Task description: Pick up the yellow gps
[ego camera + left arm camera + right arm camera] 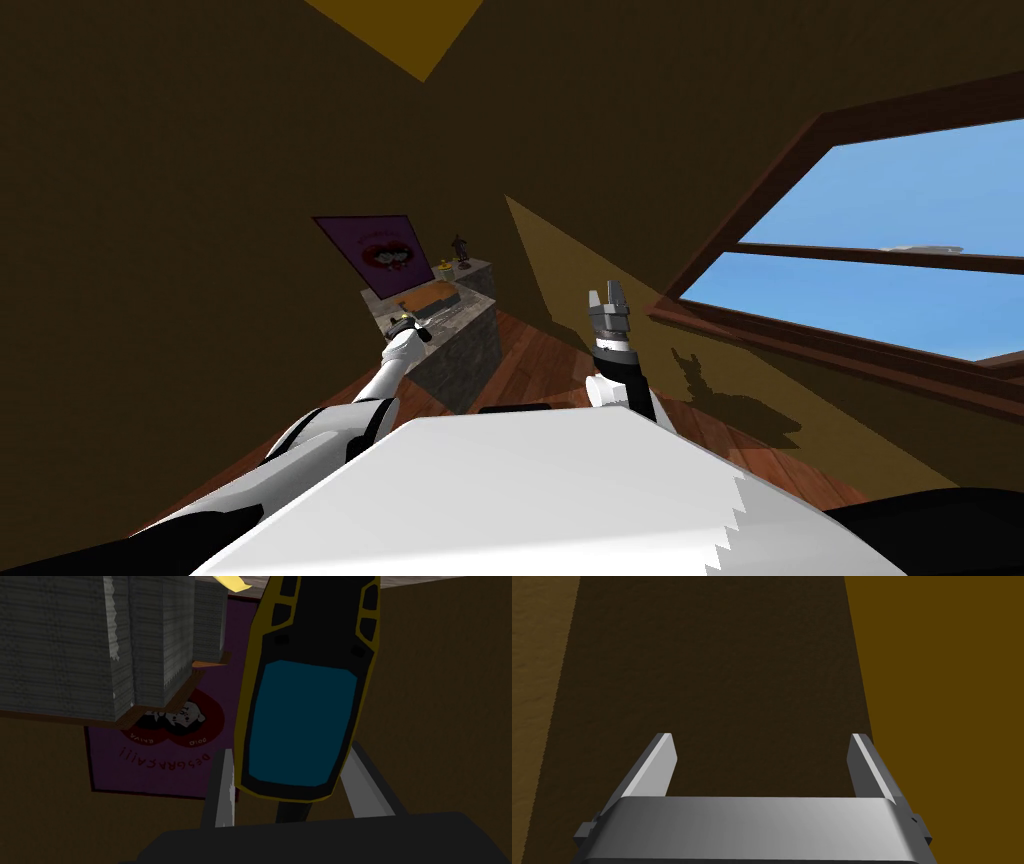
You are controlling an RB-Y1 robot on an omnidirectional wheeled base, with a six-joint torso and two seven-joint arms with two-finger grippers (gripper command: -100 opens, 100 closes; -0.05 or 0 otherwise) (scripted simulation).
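Two blades of the left pincer clamp the gps by its lower sides, screen facing the left wrist camera, at the worktop at eleven o'clock. A steady squeeze and a straight lift should stop the long body pivoting. Right pincer at one o'clock, blades apart. Poster beyond.

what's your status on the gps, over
Left gripper shut on yellow-rimmed black gps with blue screen. Right gripper open, holding nothing. Purple poster behind gps.
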